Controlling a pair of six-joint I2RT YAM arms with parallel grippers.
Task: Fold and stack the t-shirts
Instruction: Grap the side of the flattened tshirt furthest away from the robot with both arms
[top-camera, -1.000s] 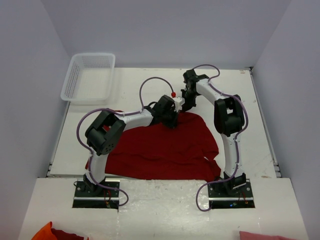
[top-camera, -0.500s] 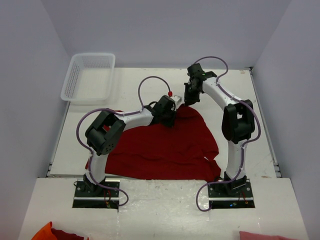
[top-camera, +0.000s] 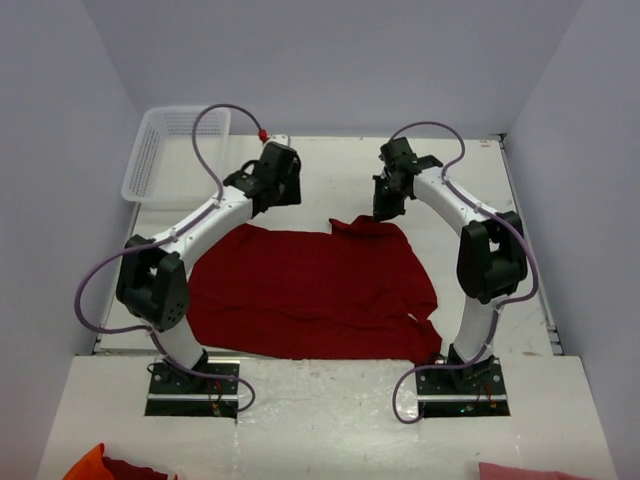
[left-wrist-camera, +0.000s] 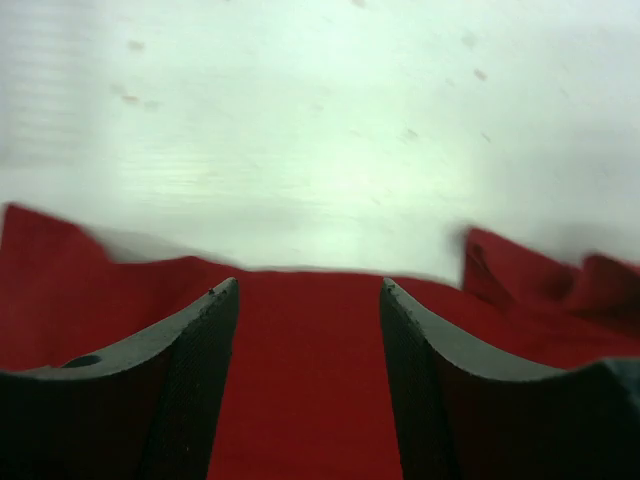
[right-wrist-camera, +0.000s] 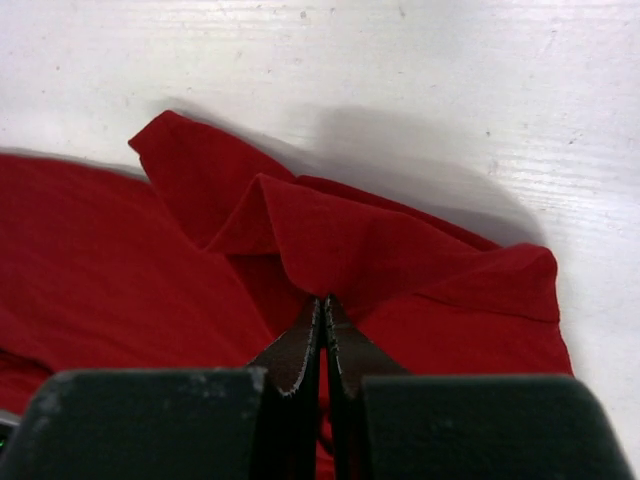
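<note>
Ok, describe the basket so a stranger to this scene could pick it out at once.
Start at the white table and go to its far left corner in the overhead view. The basket sits there, beyond the spread dark red t-shirt. It is the only rigid container in sight: a white plastic mesh rectangle with raised walls.
</note>
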